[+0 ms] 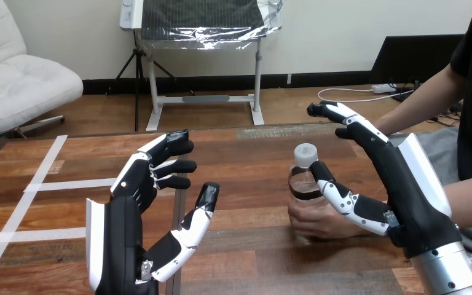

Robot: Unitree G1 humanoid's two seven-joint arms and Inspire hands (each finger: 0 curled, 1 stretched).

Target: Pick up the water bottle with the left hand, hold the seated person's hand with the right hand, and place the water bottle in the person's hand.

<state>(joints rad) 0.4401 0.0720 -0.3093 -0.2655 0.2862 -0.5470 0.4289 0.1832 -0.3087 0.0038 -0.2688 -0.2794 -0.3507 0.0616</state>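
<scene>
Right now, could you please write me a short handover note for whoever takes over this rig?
Left hand: open, empty, raised over the table.
Right hand: open, fingers straight, thumb in front of the bottle's upper part; no grip visible.
Water bottle: upright, in the person's hand.
Done: bottle is with the person.
Left: likely just drawing both hands back.

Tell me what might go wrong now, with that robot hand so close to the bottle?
The robot's right hand is open, its thumb crossing in front of the clear plastic water bottle with a white cap. If that arm swings, it might knock the bottle or pinch the person's hand, which grips it low down. With a grip that low, the bottle could tip. The robot's left hand, open and well apart, looks harmless.
</scene>
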